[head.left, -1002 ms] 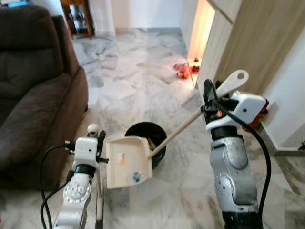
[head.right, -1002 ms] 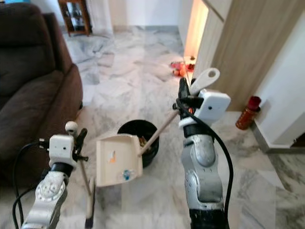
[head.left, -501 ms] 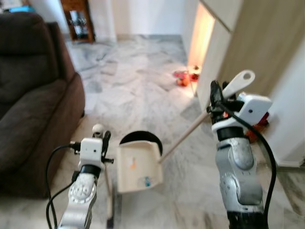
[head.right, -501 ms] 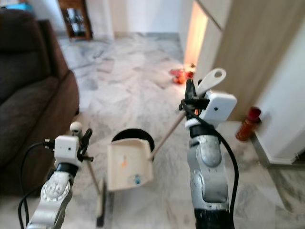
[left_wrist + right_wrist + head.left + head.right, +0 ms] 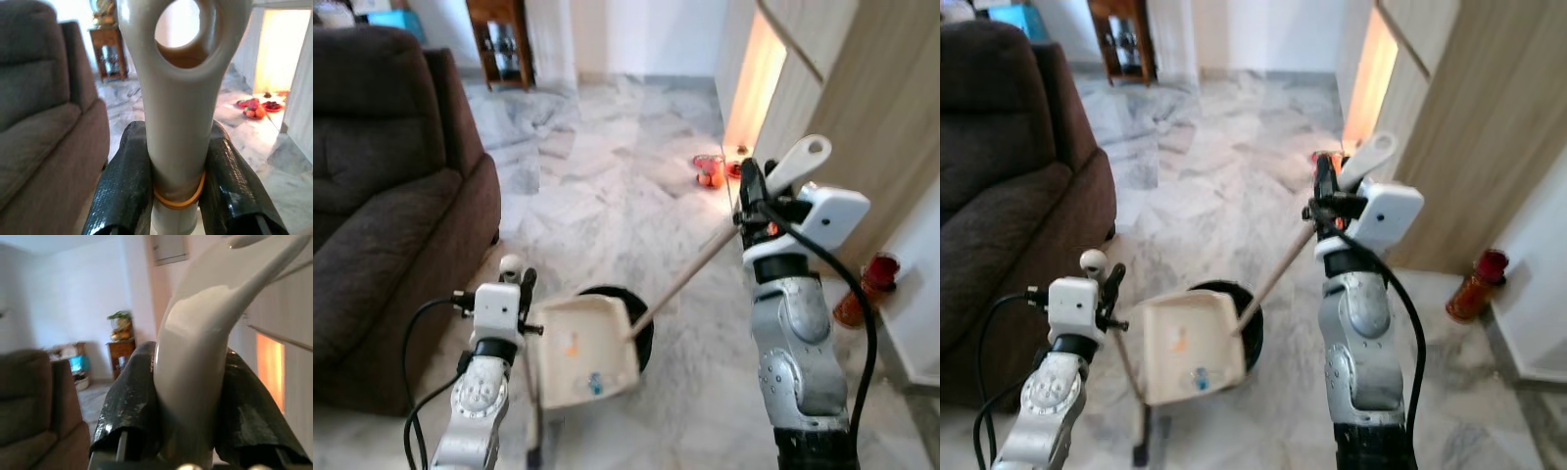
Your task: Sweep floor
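Right claw (image 5: 751, 191) gripping dustpan (image 5: 584, 350) handle, pan over — apparently — black bin (image 5: 641, 328)

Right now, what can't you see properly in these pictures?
- Inside of the black bin: the dustpan covers it in both eye views.
- Broom head: only just in view above the bottom edge.
- Red things on the floor: too small to name in the eye views.
- Left hand and right hand: each wrist view is blocked by its own handle, hiding the floor.

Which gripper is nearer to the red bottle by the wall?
Right. The right gripper, gripping the dustpan handle, is just beside the red bottle; the left gripper, holding the broom, is across the bin.
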`<state>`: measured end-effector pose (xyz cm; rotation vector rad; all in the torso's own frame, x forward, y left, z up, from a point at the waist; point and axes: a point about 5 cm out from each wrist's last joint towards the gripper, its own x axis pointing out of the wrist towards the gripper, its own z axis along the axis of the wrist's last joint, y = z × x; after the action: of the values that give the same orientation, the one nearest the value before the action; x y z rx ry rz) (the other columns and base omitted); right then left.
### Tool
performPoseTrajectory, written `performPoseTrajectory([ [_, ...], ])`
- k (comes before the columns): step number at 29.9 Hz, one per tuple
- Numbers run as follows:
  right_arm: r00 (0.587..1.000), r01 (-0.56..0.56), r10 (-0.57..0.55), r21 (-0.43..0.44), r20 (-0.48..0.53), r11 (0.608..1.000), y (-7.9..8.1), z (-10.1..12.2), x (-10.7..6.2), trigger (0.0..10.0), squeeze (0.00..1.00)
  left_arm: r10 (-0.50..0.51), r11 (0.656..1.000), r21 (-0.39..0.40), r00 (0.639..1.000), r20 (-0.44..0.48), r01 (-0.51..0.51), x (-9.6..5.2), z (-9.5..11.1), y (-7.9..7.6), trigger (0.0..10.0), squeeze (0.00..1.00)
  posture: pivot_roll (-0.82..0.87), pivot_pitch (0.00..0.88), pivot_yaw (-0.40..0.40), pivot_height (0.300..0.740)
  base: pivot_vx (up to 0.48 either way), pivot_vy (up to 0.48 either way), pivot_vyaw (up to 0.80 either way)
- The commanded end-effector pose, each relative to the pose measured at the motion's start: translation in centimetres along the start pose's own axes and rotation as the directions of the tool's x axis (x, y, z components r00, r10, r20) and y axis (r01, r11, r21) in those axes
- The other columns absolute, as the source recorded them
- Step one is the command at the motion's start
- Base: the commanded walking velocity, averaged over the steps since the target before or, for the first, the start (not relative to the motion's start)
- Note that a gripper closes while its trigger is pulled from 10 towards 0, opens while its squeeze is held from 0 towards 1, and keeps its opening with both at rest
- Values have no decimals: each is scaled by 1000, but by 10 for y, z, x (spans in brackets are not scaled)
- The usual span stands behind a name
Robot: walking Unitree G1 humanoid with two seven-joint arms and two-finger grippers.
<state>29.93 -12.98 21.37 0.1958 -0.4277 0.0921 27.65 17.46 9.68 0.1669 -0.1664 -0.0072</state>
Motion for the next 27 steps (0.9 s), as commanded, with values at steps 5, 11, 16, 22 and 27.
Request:
performPoseTrajectory([
  [5,996,-32,25,83,88,996,11,16,5,10000,0,17,999,37,999,44,-19,4,8,9,10000,0,153,23,-17,740,340,0,0],
  [11,996,-27,19,90,89,996,10,16,6,10000,0,13,999,35,999,44,-15,3,8,9,10000,0,152,23,-17,740,339,0,0],
  [16,995,-27,17,99,96,995,10,18,7,10000,0,16,999,35,999,44,-17,3,8,9,10000,0,155,26,-19,740,340,0,0],
  [22,994,-29,18,104,104,994,11,20,7,10000,0,15,999,34,999,45,-17,3,8,8,10000,0,157,30,-19,740,339,0,0],
  [27,988,-27,9,117,153,993,13,32,10,10000,0,11,999,31,999,50,-13,2,10,7,10000,0,157,33,-18,740,341,0,0],
])
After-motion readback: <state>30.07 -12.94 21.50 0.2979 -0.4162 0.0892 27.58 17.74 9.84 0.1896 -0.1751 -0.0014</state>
